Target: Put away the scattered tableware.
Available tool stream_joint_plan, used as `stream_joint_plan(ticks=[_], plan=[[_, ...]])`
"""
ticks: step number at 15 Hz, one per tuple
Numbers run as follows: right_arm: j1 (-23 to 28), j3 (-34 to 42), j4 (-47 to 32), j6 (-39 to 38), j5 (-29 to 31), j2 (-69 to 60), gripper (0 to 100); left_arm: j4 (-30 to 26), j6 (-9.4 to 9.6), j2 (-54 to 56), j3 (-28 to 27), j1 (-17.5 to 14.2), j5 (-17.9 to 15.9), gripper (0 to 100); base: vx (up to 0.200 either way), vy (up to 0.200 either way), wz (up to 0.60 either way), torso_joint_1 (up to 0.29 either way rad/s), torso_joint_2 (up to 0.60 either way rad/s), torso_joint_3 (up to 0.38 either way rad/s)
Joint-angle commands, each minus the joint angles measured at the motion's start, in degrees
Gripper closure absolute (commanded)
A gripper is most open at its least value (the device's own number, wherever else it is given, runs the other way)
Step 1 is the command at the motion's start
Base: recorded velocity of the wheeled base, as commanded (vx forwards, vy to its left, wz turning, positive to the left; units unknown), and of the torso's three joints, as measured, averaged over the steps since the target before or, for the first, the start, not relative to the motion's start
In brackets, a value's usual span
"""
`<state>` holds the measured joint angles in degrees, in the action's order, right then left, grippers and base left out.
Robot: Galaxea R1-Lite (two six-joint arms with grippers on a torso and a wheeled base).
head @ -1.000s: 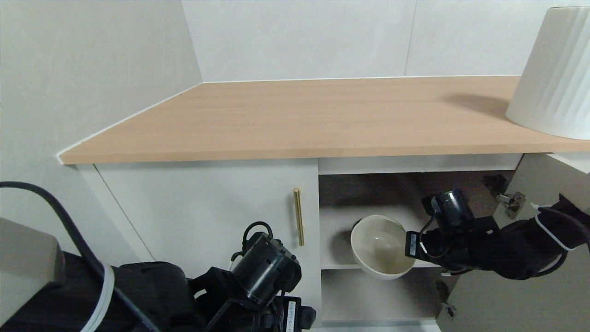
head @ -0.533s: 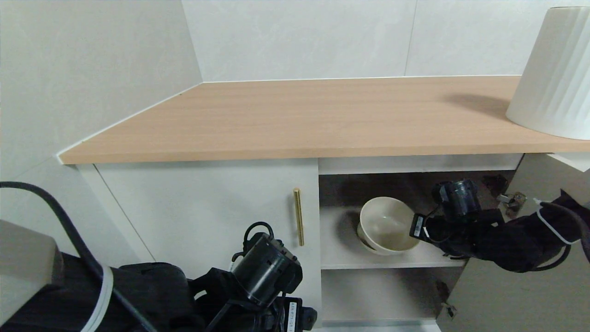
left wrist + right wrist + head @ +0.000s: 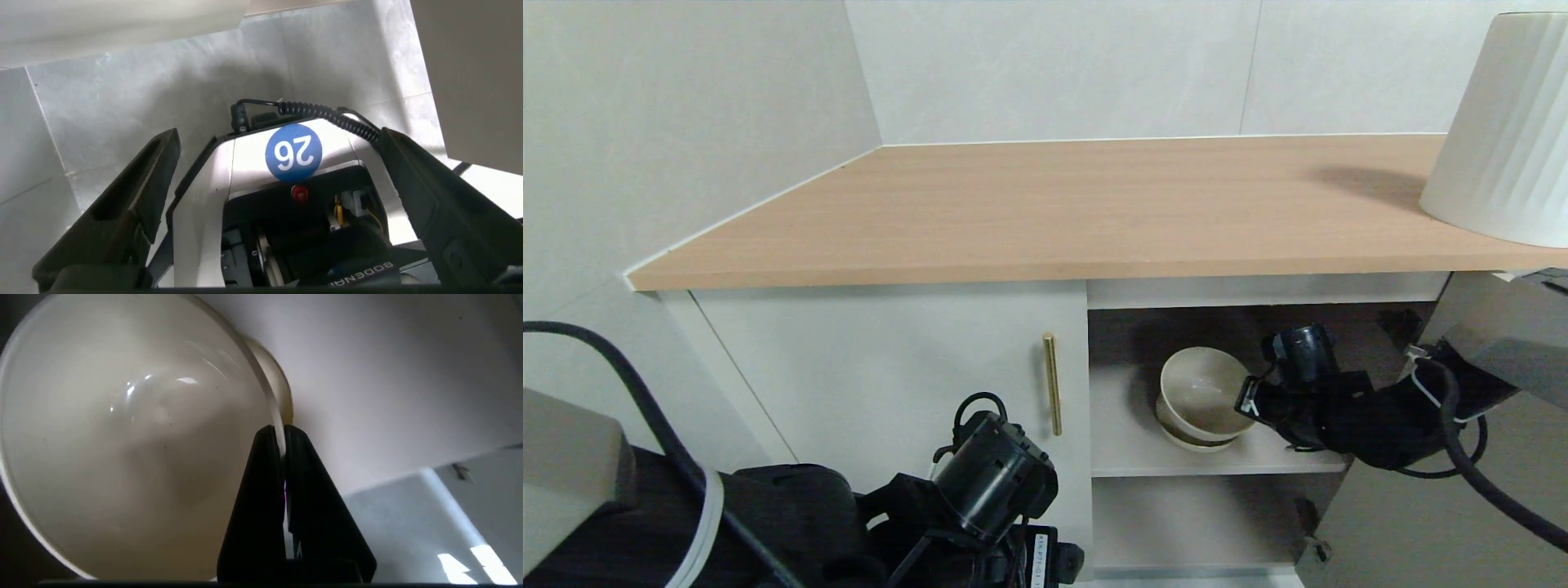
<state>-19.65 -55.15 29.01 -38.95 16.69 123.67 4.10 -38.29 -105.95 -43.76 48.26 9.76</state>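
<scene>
The cream bowl (image 3: pixel 1196 390) (image 3: pixel 139 449) is inside the open right compartment of the cabinet. It is nested on a second cream dish (image 3: pixel 1194 442) (image 3: pixel 275 376) that stands on the left half of the upper shelf (image 3: pixel 1123 445), a little back from the shelf's front edge. The bowl sits tilted, its opening turned up and outward, and whether it is fully seated in the lower dish cannot be told. The right gripper (image 3: pixel 1245 398) (image 3: pixel 284 461) reaches into the compartment from the right, and its two dark fingers (image 3: pixel 265 482) are pinched together on the bowl's rim at the side nearest the arm, one inside the rim and one outside. The left gripper (image 3: pixel 279 140) has its fingers (image 3: pixel 155 175) spread wide apart with nothing between them. To the left of the compartment is the cabinet's closed white door with an upright brass handle (image 3: pixel 1052 384), and the right door (image 3: pixel 1499 343) is swung open. Above, a white pleated lampshade (image 3: pixel 1503 131) stands at the right end of the wooden countertop (image 3: pixel 1054 212).
</scene>
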Motion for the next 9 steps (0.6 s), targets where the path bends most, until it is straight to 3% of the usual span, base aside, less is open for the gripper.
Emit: stream_joint_plan(ticks=[1, 9], plan=[[0.2, -2.0, 0.0, -0.5, 0.1, 3.2, 100, 0.0, -0.03, 0.0, 0.0, 0.0, 0.1, 0, 0.0, 0.0, 0.0, 0.0, 0.0, 0.0], [0.8, -3.9, 1.2, -0.3, -0.1, 5.5, 100, 0.0, -0.03, 0.0, 0.0, 0.0, 0.0, 0, 0.0, 0.0, 0.0, 0.0, 0.0, 0.0]])
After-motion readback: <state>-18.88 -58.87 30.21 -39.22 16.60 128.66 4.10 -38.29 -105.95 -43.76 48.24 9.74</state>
